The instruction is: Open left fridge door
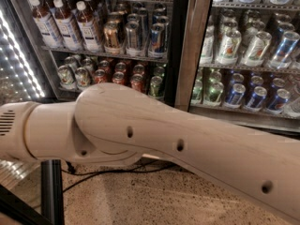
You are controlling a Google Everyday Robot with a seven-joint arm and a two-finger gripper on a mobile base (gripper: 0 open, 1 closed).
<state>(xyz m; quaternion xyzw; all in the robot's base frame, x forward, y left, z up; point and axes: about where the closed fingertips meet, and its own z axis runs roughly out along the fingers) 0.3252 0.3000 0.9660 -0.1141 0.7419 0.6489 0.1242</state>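
The left fridge door (18,67) stands swung open at the far left. Its glass pane shows a dotted white LED strip (21,60), and its dark lower edge (50,191) sits at the bottom left. My beige arm (154,139) crosses the whole view from lower right to the left edge, in front of the door. The wrist section (18,130) runs out of the picture at the left, so the gripper is out of view. The door's handle is not visible.
The open left compartment shows shelves of bottles (65,25) and cans (131,32). The right fridge door (253,55) is shut, with green and blue cans behind its glass. A brown post (192,46) divides the two. Black cables (108,170) lie on the speckled floor (154,200).
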